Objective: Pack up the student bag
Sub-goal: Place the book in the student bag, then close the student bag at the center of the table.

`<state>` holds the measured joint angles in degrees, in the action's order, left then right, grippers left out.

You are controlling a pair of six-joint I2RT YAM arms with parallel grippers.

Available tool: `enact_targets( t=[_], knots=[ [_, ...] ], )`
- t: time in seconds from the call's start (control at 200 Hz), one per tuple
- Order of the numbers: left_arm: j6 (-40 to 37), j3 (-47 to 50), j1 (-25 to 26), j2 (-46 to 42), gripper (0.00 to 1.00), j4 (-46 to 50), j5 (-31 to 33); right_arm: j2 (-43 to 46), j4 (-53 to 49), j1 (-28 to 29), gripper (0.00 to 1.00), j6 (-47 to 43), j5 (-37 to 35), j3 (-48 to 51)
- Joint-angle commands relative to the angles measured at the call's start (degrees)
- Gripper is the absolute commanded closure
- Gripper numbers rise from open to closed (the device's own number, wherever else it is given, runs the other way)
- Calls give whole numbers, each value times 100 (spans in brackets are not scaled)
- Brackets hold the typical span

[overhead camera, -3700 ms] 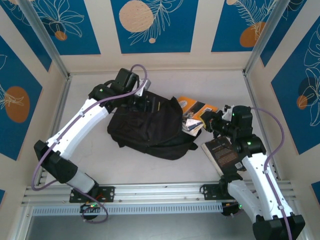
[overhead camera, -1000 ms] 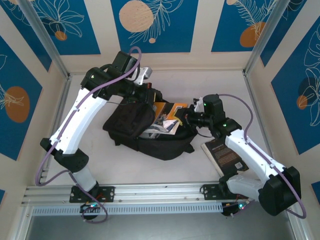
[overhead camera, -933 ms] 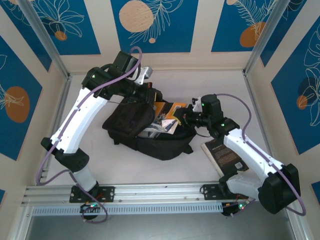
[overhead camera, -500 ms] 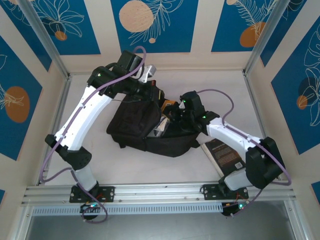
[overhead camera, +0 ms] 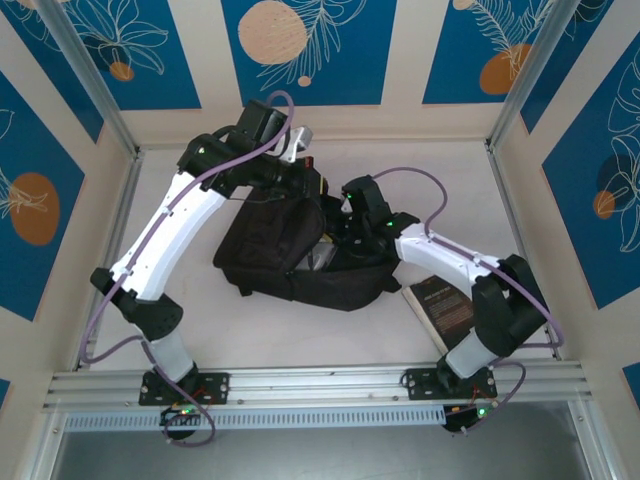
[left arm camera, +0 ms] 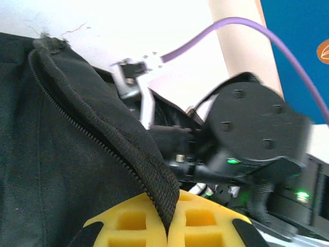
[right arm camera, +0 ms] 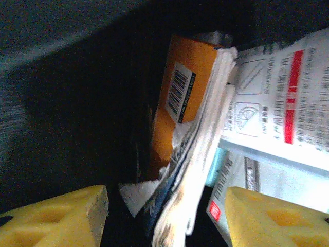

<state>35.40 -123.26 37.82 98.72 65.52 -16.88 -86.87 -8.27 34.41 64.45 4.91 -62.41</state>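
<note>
The student bag (overhead camera: 275, 250) lies mid-table (overhead camera: 200, 330), its long axis running roughly nine to three and its mouth gaping toward three o'clock. The left gripper (left arm camera: 167, 226) is clamped on the zipper lip (left arm camera: 103, 139) at the bag's twelve o'clock edge, holding the mouth up. The right gripper (right arm camera: 167, 216) sits inside that mouth with its jaws spread. The orange book (right arm camera: 180, 87) and loose papers (right arm camera: 203, 149) stand between them, apparently untouched. A dark book (overhead camera: 447, 310) lies at four o'clock from the bag, nearer the right arm, so I'd reckon it falls to that arm.
</note>
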Motion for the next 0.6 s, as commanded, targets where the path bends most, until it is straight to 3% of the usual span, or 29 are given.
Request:
enact_targets(
  t=[0.0,0.195,0.42,0.545,0.595],
  knots=[
    [118,435,-267,-425,100,-472,483,659,-727,-135,36,-815,159,-268],
    [263,1197,-724,-553,100,-795,1115,1728,-1347,-489,34,-1287,187,104],
    [119,1115,-1363,-230,100,-955,1488,2721,-2788,-1531,38,-1794,274,273],
    [-78,858,-1744,-26,100,-941,1702,2924,-3871,-1775,41,-2432,-354,282],
    [-140,720,-1864,73,100,-902,1747,3067,-4144,-1788,41,-2574,-919,425]
  ],
)
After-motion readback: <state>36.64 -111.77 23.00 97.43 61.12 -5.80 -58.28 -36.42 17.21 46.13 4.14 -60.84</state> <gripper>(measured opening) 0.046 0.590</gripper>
